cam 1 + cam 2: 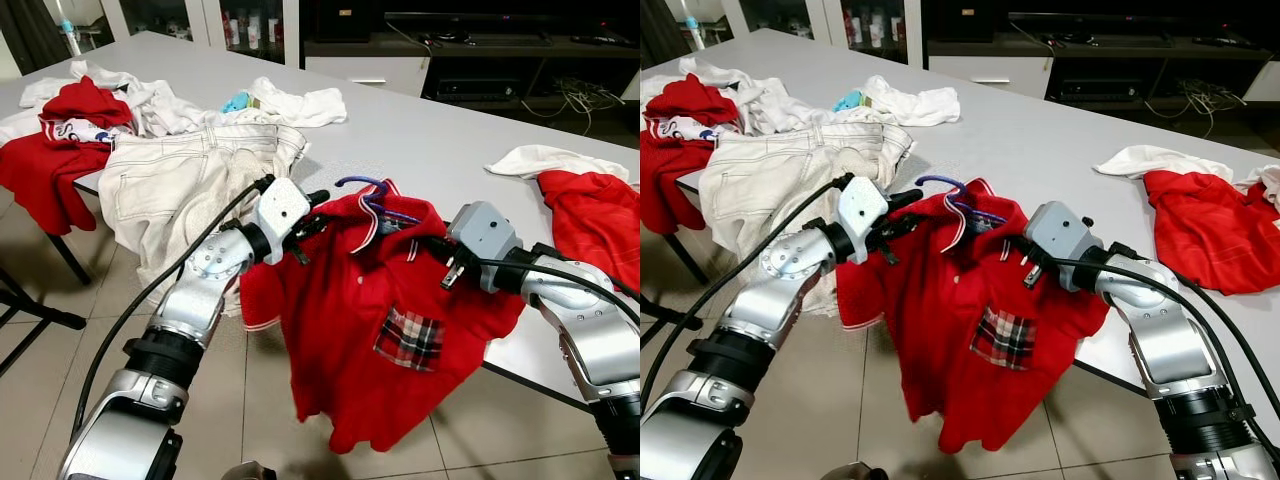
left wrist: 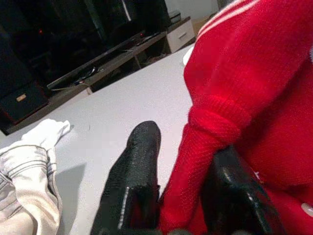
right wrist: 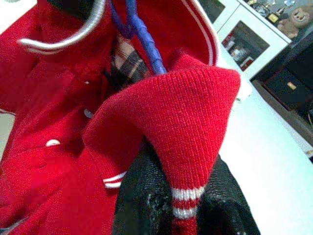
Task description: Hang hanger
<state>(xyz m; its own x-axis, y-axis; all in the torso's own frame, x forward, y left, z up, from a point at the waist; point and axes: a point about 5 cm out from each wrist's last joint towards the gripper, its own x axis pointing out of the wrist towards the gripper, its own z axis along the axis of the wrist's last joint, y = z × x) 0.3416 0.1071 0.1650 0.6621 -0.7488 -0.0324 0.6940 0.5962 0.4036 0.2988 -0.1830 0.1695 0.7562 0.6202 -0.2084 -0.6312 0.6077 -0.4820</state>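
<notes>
Holding a red shirt (image 1: 370, 330) off the worktop (image 1: 440, 130) edge, both hands clamped on its shoulder and collar: left hand (image 1: 312, 222) at 9 o'clock of the collar, right hand (image 1: 432, 247) at 3 o'clock. Blue hanger (image 1: 372, 196) inside the neck, hook poking out at 12 o'clock above the collar. Plaid pocket (image 1: 409, 339) low on the front, hem drooping toward the floor (image 1: 250, 400). White trousers (image 1: 180, 175) at 10 o'clock on the worktop, red and white clothes (image 1: 80, 120) piled beyond; another red cloth (image 1: 595, 220) at 3 o'clock.

Left wrist view: fingers (image 2: 134, 171) pinching a fold of red knit, pale worktop behind.

Right wrist view: fingers (image 3: 142, 196) closed on a striped cuff-like fold, hanger wire running up through the collar.
</notes>
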